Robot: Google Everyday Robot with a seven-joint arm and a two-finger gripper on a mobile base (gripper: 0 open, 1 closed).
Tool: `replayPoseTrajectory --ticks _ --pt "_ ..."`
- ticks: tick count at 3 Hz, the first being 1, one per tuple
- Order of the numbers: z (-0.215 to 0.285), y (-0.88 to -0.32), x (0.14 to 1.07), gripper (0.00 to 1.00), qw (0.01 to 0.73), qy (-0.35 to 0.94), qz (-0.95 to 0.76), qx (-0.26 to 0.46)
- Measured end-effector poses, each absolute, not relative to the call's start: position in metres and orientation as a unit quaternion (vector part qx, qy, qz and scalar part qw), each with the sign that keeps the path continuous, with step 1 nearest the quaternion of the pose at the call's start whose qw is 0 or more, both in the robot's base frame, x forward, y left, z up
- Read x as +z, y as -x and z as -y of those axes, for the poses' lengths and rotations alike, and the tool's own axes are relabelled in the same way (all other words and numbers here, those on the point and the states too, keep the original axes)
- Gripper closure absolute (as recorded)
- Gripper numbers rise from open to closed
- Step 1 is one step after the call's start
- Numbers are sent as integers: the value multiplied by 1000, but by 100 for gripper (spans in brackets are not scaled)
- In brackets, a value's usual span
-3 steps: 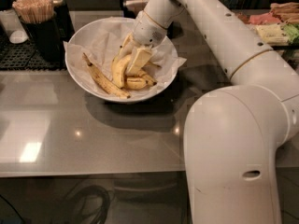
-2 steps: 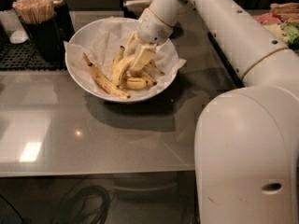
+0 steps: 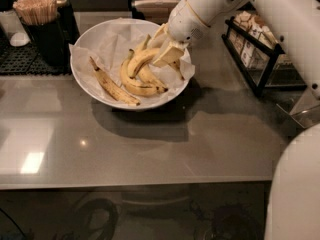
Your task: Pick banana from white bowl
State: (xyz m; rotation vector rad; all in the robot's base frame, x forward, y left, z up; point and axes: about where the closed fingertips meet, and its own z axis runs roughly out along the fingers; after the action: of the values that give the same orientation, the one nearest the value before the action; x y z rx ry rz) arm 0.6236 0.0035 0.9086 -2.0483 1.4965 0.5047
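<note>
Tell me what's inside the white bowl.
The white bowl holds crinkled white paper, a slim speckled banana on the view's left and a cluster of curved yellow bananas in the middle. The claw reaches into the cluster's right side, hiding what lies beneath it.

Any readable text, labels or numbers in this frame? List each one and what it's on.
Readable text: none in this view.
Packets in the black rack: printing too blurred to read.
Tool, over the right side of the white bowl by the banana: no marking visible.
Cup of sticks: no label visible.
</note>
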Motion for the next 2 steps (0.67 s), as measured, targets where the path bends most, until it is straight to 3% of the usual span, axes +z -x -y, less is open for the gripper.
replayPoseTrajectory --ticks 1,2 --pt "32 -582 934 100 302 721 -597 182" --pt "61 -535 956 100 283 691 -645 164"
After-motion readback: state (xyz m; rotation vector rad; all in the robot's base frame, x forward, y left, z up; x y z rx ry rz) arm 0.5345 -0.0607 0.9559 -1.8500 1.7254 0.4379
